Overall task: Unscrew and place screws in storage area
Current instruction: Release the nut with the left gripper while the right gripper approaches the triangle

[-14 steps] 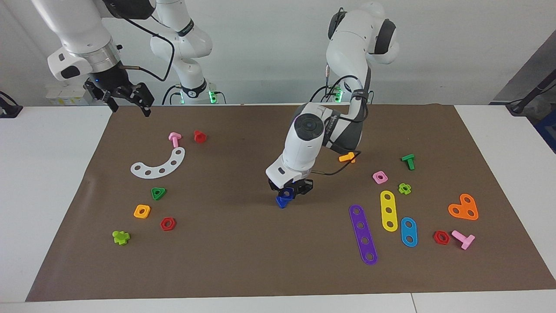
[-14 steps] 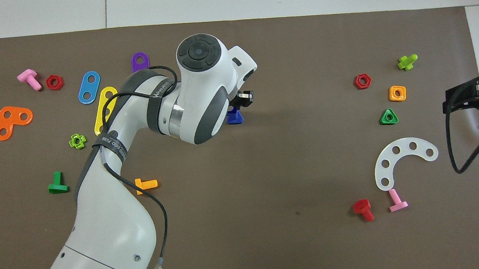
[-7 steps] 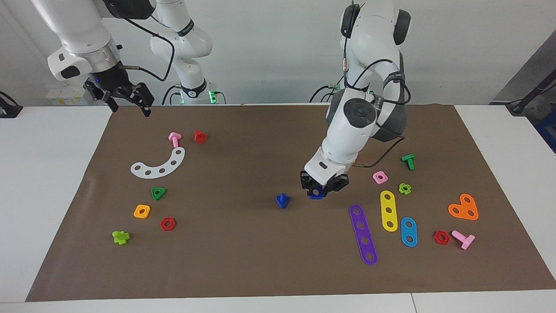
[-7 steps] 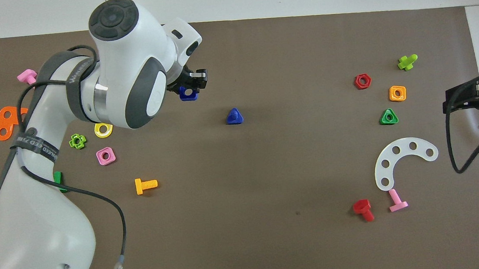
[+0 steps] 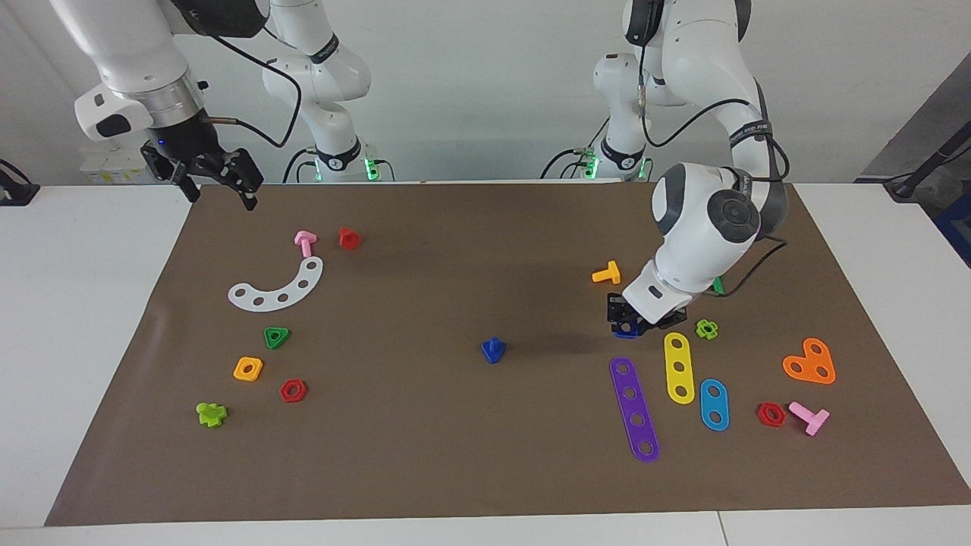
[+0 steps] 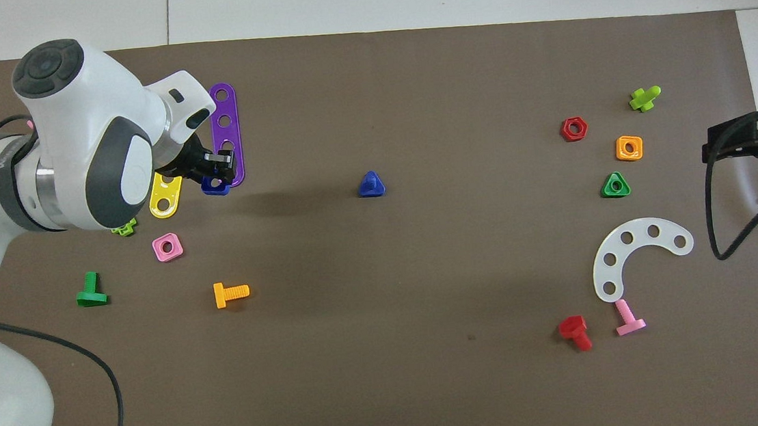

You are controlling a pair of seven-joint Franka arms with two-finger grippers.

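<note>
The dark-blue screw stands on its triangular head in the middle of the mat, stem up and bare; it also shows in the overhead view. My left gripper is shut on a blue square nut and holds it low over the mat by the ends of the purple and yellow strips; the overhead view shows the gripper and the nut. The storage area is bare mat beside the green triangle nut, orange square nut and red hexagon nut. My right gripper waits open above the mat's edge.
Purple, yellow and blue strips lie at the left arm's end, with an orange bolt, a pink square nut and a green bolt. A white curved strip, pink and red bolts lie at the right arm's end.
My left gripper has carried the blue square nut off the screw and toward the left arm's end, to the strips. The screw stays standing mid-mat. The right arm has barely moved.
</note>
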